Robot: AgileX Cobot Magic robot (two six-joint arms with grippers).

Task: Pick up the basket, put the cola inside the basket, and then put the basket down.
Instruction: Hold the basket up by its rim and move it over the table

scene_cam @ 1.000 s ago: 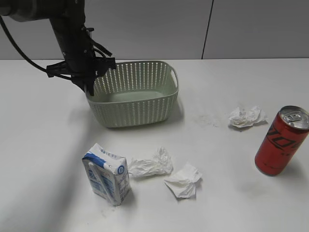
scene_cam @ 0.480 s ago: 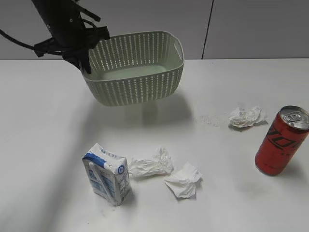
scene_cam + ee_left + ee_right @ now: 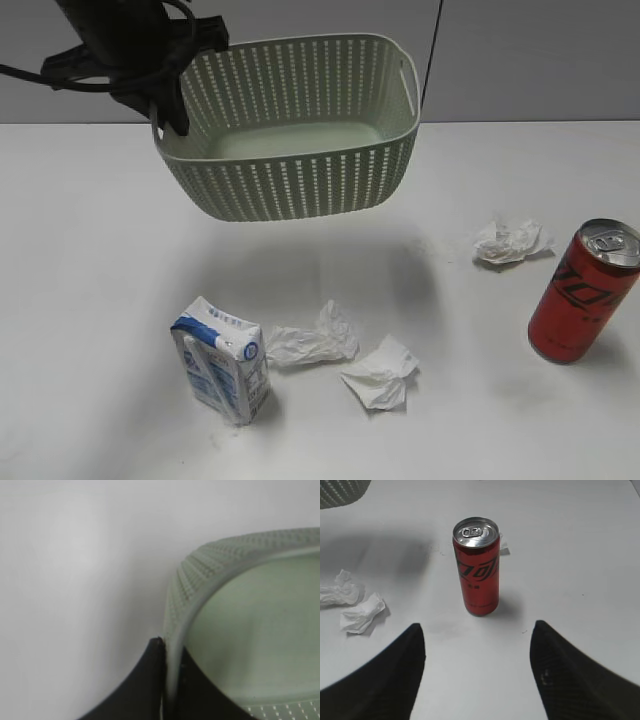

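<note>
Your left gripper [image 3: 168, 105] is pinched shut on the left rim of the basket [image 3: 290, 150], one finger [image 3: 135, 690] outside the wall and one inside. The basket hangs in the air, clear of the table [image 3: 80, 260], with its shadow on the surface underneath. It tilts a bit, open side up, nothing inside.

The cola [image 3: 584, 290] stands upright on the table at the far right, well apart from the basket. Your right gripper [image 3: 477, 677] sits in front of it with the fingers [image 3: 385, 680] spread wide, holding nothing, can centered in the gap but further out.

Also on the table: a milk carton [image 3: 222, 360] in front, two crumpled tissues [image 3: 345, 358] beside it, and another tissue [image 3: 510, 241] near the can.
</note>
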